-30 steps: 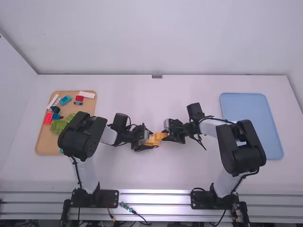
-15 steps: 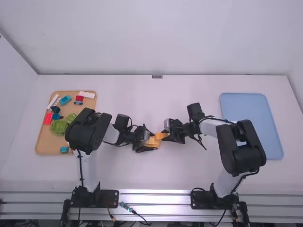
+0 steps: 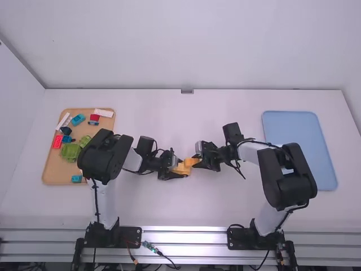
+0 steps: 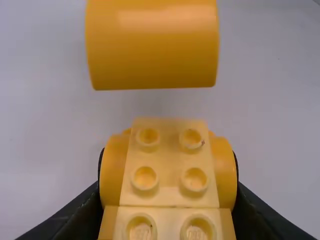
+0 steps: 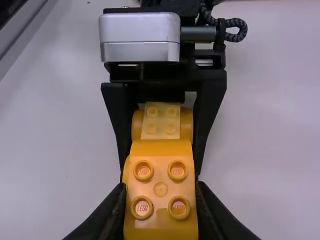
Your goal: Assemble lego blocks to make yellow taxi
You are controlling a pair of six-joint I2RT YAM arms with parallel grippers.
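Now, high view first. My left arm has its elbow swung a little inward compared with a second ago, uncovering a turquoise block near the tan tray's close edge; the right arm has kept its pose. I read that as lining up for a join, not yet the join itself. Landmark: the taxi body, mid-table, pinched by the left gripper. Just to its right, the rounded yellow piece sits in the right gripper.

Containers: the tan tray lies left of the body, carrying red, blue, green and white parts, including a green block, a red block and a white piece. The blue tray is well to the body's right.

Left wrist view: jaws closed on the body's sides, studs exposed. The rounded piece is near the body but apart, smooth curved face showing.

Right wrist view: jaws narrowed onto the rounded piece, four studs up. It overlaps the body from this angle, so contact is hard to judge here. Next I'd want the two squared up before pressing; a skewed push might twist either piece in its grip.
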